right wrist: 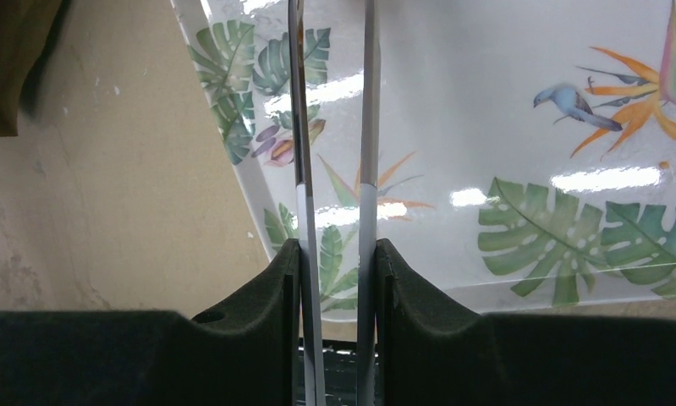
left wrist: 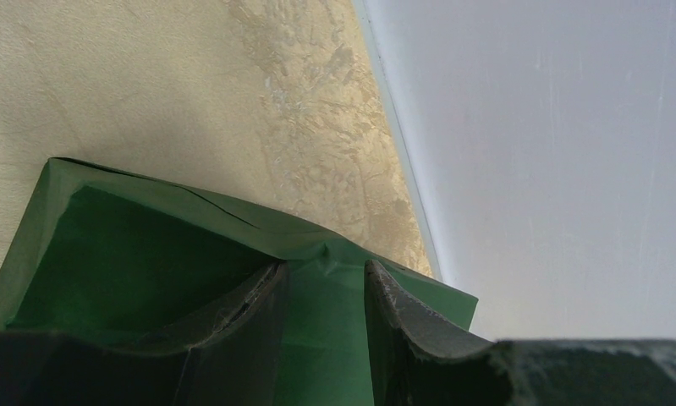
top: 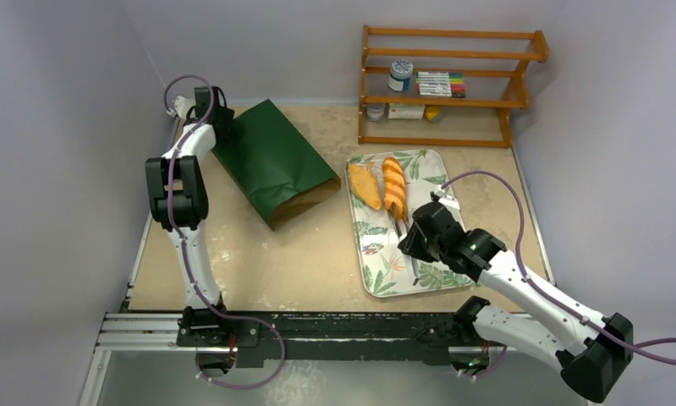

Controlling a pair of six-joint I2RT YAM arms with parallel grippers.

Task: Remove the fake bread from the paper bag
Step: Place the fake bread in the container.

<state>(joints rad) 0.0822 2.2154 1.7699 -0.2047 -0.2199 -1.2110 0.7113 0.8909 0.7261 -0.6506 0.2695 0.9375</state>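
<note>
Left gripper (left wrist: 326,266) part open at a puckered fold at the shut far end of the bag (top: 275,161). Bag flat on the surface (top: 258,254), brown mouth turned toward the tray (top: 376,254); inside hidden. Two pieces of bread out on the tray's far half, side by side: oval loaf (top: 365,184) on the left, braid (top: 393,188) on the right. Right gripper (right wrist: 334,245) easing open on tongs (right wrist: 369,127), both blades between its fingers (right wrist: 250,296), over the tray's near part. Tong tips at the braid's near end; touching or not, cannot tell.
</note>
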